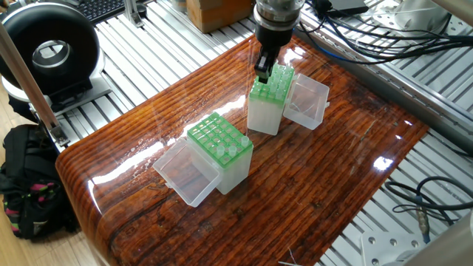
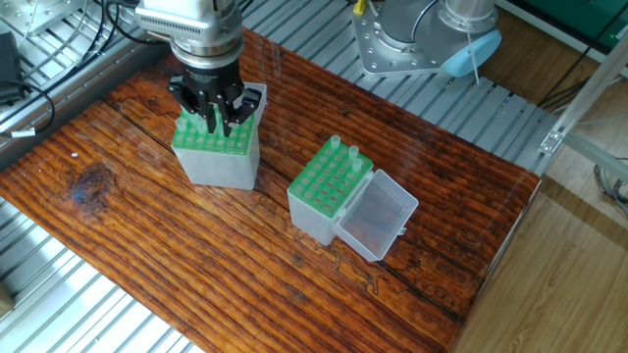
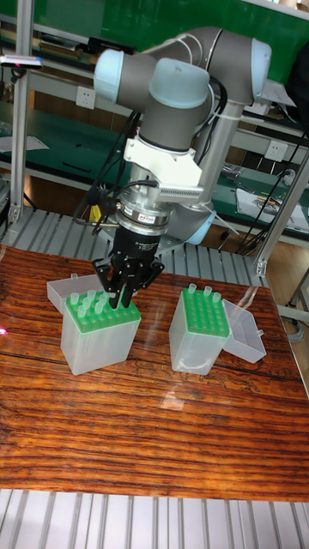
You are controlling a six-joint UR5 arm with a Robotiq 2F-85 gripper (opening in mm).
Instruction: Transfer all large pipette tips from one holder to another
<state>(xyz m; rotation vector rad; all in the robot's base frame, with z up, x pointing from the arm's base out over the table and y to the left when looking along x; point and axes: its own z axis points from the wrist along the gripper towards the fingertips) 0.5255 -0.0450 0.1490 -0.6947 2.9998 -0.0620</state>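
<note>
Tips (image 3: 86,300) stood in the source rack (image 2: 216,149) near the table's (image 2: 147,245) far edge; three sat in the other rack (image 2: 329,186). Gripper (image 2: 213,120) hung narrowed among them, grip unclear. Step looked like picking; next, a straight lift.

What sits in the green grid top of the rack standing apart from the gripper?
Three translucent whitish pipette tips stand at one edge of that green-topped rack; the other holes look empty. Their lower ends are hidden inside the frosted box.
</note>
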